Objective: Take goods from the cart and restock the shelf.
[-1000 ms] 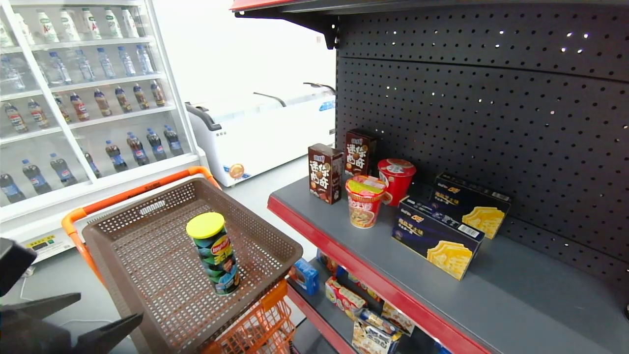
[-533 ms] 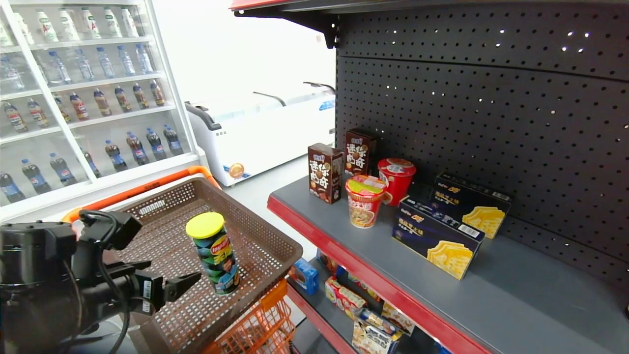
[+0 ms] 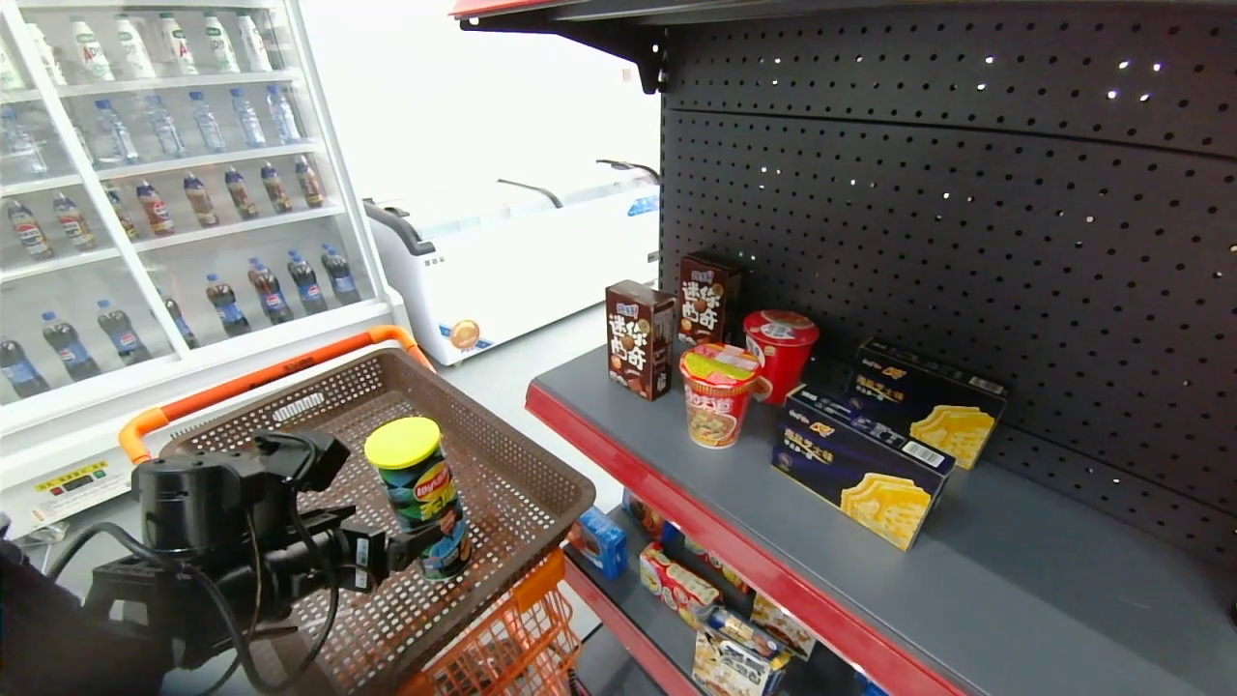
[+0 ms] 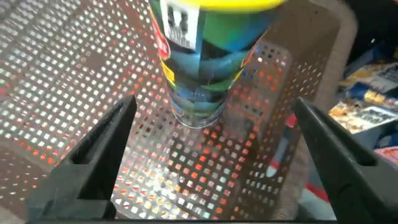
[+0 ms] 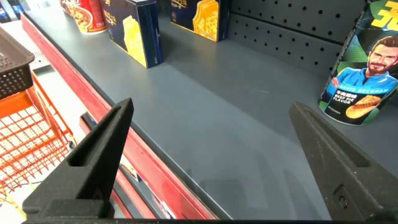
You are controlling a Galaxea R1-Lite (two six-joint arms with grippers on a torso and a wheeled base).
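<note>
Early on. With left jaws apart either side of can [image 3: 420, 493] in basket [image 3: 512, 464], maybe not touching; right jaws apart, empty. Shelving yet to do.

One can in the cart, one on the shelf

We see a tall can [image 4: 205, 68] with a yellow lid and a green-and-blue wrap standing upright on the brown mesh floor of the cart [image 3: 503, 464]. It sits between the wide-open jaws of our left gripper [image 4: 211, 106], level with their tips and clear of both. A second can [image 5: 360, 68] stands on the grey shelf [image 5: 249, 124] beyond one jaw of our open right gripper [image 5: 211, 106].
</note>
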